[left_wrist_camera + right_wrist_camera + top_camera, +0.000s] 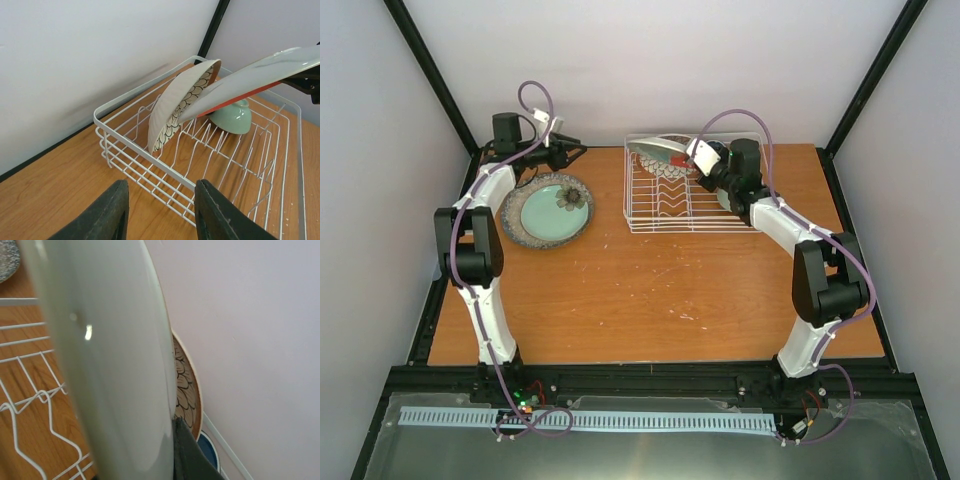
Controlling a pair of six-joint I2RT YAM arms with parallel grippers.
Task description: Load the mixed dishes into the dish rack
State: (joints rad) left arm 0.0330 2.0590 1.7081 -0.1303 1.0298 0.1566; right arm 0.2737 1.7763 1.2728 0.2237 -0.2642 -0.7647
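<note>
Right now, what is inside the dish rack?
A petal-patterned plate leans in the rack, and a pale green cup lies beyond it. The held plate above covers part of both, so anything under it is hidden.

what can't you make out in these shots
- blue object: right wrist view, only a sliver behind the held plate, cut by the bottom edge; unidentifiable.
- dark item on the teal plate: top view, too small to name.
- pale green cup: left wrist view, partly hidden by the held plate.
- rack, back right: top view, covered by the right arm.
</note>
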